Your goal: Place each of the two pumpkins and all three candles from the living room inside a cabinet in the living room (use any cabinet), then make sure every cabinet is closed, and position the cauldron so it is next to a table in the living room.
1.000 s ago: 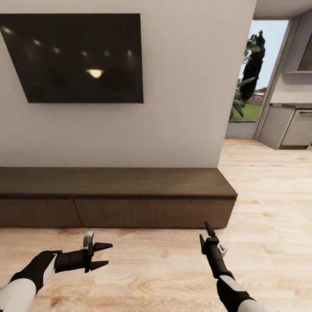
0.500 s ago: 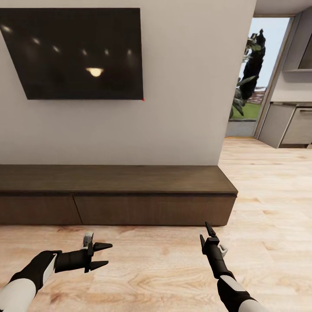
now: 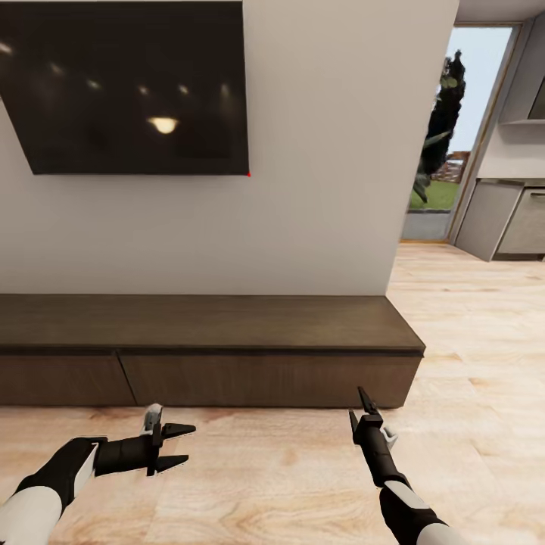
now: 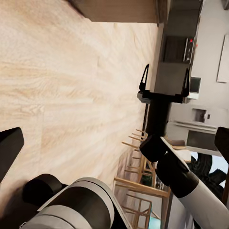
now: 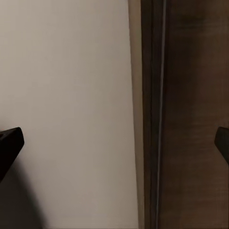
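Observation:
The long, low dark-brown cabinet [image 3: 212, 348] stands against the white wall ahead, and its flat drawer fronts sit flush. My left gripper [image 3: 185, 445] hovers open over the wood floor in front of it, holding nothing. My right gripper [image 3: 356, 403] is open and empty too, pointing toward the cabinet's right part; the left wrist view shows its spread fingers [image 4: 164, 81]. In the right wrist view the cabinet's dark wood [image 5: 191, 114] lies beside the pale wall. Pumpkins, candles, cauldron and table are out of view.
A large black TV [image 3: 129, 87] hangs on the wall above the cabinet. To the right, the wood floor [image 3: 469, 341] runs past the cabinet's end to a glass door [image 3: 443, 136] and grey kitchen units [image 3: 515, 219].
The whole head view has shifted a little, so the cabinet and TV look slightly larger and nearer. Both arms hold the same pose with grippers still open.

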Robot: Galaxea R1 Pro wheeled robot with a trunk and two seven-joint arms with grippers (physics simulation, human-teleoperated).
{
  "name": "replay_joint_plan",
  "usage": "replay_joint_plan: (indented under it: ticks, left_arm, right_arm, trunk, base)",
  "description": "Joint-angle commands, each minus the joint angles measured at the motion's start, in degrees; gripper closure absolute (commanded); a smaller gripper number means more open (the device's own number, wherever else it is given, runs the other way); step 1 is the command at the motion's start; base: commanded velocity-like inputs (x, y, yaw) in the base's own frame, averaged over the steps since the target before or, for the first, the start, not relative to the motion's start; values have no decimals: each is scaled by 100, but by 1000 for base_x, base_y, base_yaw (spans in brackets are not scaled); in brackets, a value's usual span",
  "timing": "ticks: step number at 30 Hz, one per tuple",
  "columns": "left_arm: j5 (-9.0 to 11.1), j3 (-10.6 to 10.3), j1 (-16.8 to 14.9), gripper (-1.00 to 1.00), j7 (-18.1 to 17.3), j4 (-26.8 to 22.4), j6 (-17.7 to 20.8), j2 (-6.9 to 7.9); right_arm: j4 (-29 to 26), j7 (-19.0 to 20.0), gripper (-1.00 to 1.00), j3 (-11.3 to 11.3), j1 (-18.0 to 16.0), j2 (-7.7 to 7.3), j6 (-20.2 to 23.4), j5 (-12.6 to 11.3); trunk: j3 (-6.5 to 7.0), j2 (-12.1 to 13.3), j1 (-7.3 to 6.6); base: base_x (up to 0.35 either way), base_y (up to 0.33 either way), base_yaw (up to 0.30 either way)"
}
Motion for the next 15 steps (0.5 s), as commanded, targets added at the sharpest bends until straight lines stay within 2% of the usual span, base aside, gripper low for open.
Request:
replay_joint_plan:
  ticks: [1,10,15]
  left_arm:
    - [0,0,-1,-100,0,0,0,0]
    - [0,0,-2,-100,0,0,0,-4]
    - [0,0,-1,-100,0,0,0,-5]
  right_arm:
    - [0,0,-100,0,0,0,0,0]
    - [0,0,-100,0,0,7,-4,0]
    - [0,0,-100,0,0,7,-3,0]
  trunk:
    - [0,0,0]
    - [0,0,0]
    - [0,0,0]
  base:
    - [328,0,0]
    - [322,0,0]
    - [88,0,0]
